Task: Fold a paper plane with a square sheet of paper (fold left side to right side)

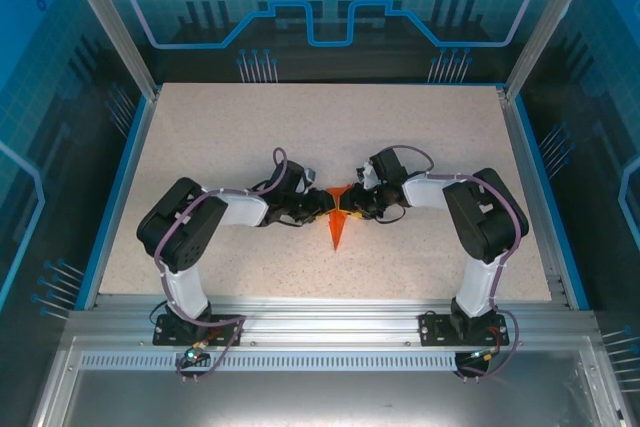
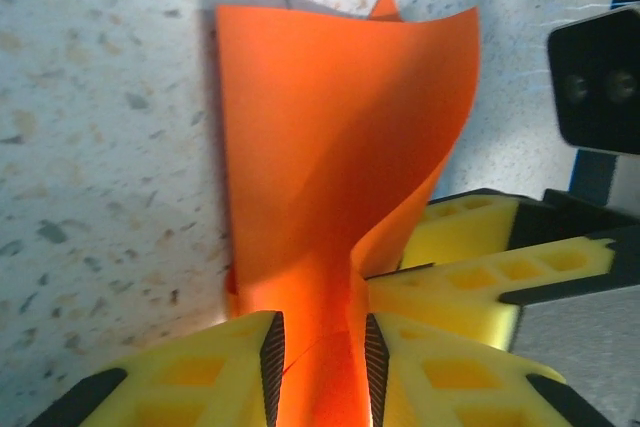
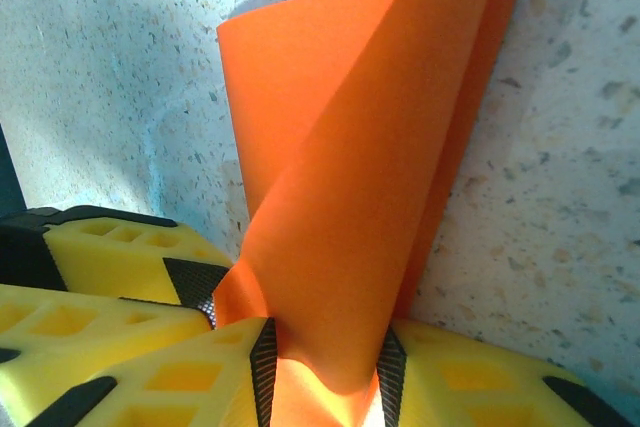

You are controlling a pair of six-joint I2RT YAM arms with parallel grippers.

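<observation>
One orange paper (image 1: 337, 231) lies at the middle of the speckled worktop (image 1: 330, 127), and two arms meet over it. In the top view the left claw (image 1: 322, 206) comes in from 9 o'clock and the right claw (image 1: 356, 205) from 3 o'clock. The two are nearly touching above the paper's wide end. The paper's narrow point sticks out toward 6 o'clock, flat on the worktop and free of both claws.

Each claw has two yellow fingers with black ribbed pads, so there are four fingers in all.

In the left wrist view, the left claw's two pads (image 2: 272, 357) are on either side of a strip of the paper that runs between them. Above the pads the sheet rises and curls, and its top edge bends over toward 1 o'clock. The right claw's two fingers (image 2: 480, 282) sit just beside it at 3 o'clock, against the same paper.

In the right wrist view, the right claw's pads (image 3: 264, 367) are narrowed on the paper, pinching a rolled fold. The sheet leans up toward 1 o'clock, and one flap lies back on the worktop toward 11 o'clock. The left claw's two fingers (image 3: 110, 292) show at 8 o'clock, touching the paper's lower edge.

Both claws are at the one paper, each only partly open, and the left has not closed on it yet.
</observation>
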